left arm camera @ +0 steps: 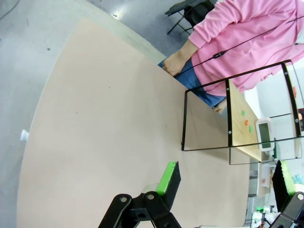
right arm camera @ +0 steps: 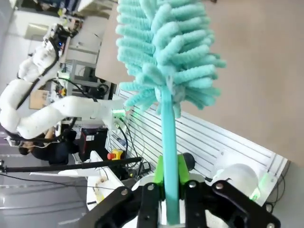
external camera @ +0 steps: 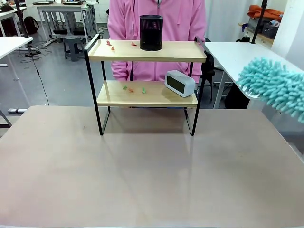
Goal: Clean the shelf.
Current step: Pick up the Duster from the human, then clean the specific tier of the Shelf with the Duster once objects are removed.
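The shelf [external camera: 180,51] stands at the table's far middle, with two wooden boards on a black frame. Red scraps [external camera: 110,44] lie on its top board beside a black mesh cup [external camera: 151,32]. Green and orange scraps [external camera: 133,89] and a white clock [external camera: 179,82] are on the lower board. My right gripper [right arm camera: 170,176] is shut on the handle of a teal fluffy duster [right arm camera: 164,52], whose head [external camera: 275,88] hangs at the right, apart from the shelf. My left gripper [left arm camera: 226,179] is open over the table, holding nothing, with the shelf [left arm camera: 236,95] ahead of it.
A person in a pink top [external camera: 156,19] stands behind the shelf, one hand [left arm camera: 175,62] low at the far table edge. The beige table [external camera: 142,171] is bare in front of the shelf. White tables [external camera: 232,54] stand to the right and left beyond.
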You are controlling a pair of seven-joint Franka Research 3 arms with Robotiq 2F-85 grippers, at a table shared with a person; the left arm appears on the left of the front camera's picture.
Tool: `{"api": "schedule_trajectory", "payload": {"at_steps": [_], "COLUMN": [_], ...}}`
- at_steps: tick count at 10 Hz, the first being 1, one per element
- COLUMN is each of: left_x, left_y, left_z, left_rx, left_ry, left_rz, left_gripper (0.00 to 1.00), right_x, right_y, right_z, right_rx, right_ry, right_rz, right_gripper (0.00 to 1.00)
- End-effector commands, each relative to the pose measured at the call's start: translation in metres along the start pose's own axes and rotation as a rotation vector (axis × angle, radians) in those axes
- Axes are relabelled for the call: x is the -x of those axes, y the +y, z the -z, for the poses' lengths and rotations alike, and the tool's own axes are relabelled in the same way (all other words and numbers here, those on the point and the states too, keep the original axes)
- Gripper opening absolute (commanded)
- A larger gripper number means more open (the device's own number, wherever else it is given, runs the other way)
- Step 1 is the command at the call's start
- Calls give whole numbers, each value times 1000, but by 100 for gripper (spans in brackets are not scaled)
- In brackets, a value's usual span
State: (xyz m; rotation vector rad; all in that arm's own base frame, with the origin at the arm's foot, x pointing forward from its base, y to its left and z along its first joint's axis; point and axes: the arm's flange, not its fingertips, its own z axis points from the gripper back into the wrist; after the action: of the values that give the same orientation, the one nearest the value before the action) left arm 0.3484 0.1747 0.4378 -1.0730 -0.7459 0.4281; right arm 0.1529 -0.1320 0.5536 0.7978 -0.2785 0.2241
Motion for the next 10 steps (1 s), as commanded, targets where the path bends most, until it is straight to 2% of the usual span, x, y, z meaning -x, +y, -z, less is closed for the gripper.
{"api": "schedule_trajectory", "payload": {"at_steps": [1, 2, 3, 10], "left_x": [0, 0, 0, 0], "left_y": [-2, -2, -2, -2], "left_z": [0, 0, 0, 0], "left_rx": [12, 12, 12, 12], "left_ry": [1, 1, 1, 1], "left_rz": [-10, -10, -10, -10], "left_gripper": [100, 100, 100, 100], "right_x": [-16, -29, -1, -1], "right_y": [-16, -18, -5, -5], "right_z": [18, 24, 11, 11], "right_rx": [-8, 19, -6, -6], "right_ry": [81, 56, 34, 34], "right_rz": [-21, 15, 5, 5], "right_gripper": [0, 0, 0, 0]}}
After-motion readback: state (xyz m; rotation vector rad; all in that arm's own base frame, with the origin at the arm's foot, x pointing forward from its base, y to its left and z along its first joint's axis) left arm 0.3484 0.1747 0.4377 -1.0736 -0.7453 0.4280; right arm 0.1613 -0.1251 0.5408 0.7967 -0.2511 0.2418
